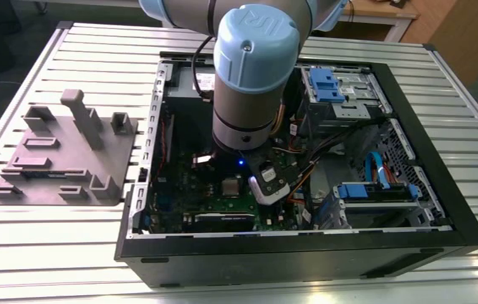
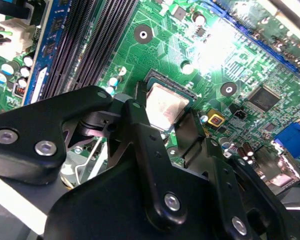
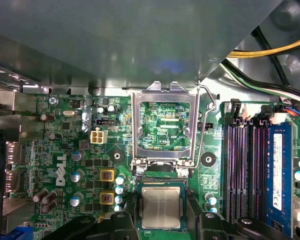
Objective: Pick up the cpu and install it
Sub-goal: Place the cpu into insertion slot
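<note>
Open computer case on a slatted table, with the arm reaching inside. The cpu lies in the motherboard socket, beside the swung-open retention frame. The gripper is right at the chip; cannot tell whether it is grasping or released. One memory stick fills a slot.

The exterior view looks steeply down into the open black computer case; both wrist views face its green motherboard from close by.
</note>
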Robot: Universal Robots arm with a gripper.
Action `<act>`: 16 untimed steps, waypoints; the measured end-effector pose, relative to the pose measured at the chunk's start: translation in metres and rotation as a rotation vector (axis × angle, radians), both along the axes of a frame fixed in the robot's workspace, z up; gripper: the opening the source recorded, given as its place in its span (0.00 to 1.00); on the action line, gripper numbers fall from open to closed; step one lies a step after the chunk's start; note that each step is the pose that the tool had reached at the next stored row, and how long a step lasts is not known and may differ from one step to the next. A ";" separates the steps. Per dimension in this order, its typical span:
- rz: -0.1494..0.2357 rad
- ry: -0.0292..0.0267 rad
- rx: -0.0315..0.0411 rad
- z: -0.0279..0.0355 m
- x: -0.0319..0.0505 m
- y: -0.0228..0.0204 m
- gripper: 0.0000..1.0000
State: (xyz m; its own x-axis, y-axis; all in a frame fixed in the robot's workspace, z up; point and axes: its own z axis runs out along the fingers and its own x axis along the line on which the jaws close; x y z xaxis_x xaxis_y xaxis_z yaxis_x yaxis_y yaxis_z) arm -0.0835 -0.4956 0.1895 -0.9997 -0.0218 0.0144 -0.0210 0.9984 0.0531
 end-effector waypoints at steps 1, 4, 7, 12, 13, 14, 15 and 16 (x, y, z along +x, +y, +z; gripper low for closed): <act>0.000 0.0000 0.0000 0.0000 0.0000 0.0000 0.48; 0.000 0.0000 -0.0001 0.0000 0.0000 0.0000 0.55; 0.000 0.0000 0.0000 0.0000 0.0000 0.0000 0.55; 0.000 -0.0003 0.0000 -0.0001 0.0002 0.0000 0.53; 0.000 -0.0001 -0.0001 -0.0001 0.0002 0.0000 0.47; 0.000 -0.0001 0.0000 -0.0001 0.0002 0.0000 0.47; 0.000 0.0000 0.0000 -0.0001 0.0000 0.0000 0.45; 0.000 0.0000 0.0000 -0.0001 0.0000 0.0000 0.45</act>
State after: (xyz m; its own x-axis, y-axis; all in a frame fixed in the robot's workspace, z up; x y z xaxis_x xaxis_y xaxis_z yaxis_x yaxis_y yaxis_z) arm -0.0835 -0.4956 0.1894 -0.9997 -0.0217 0.0144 -0.0209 0.9984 0.0531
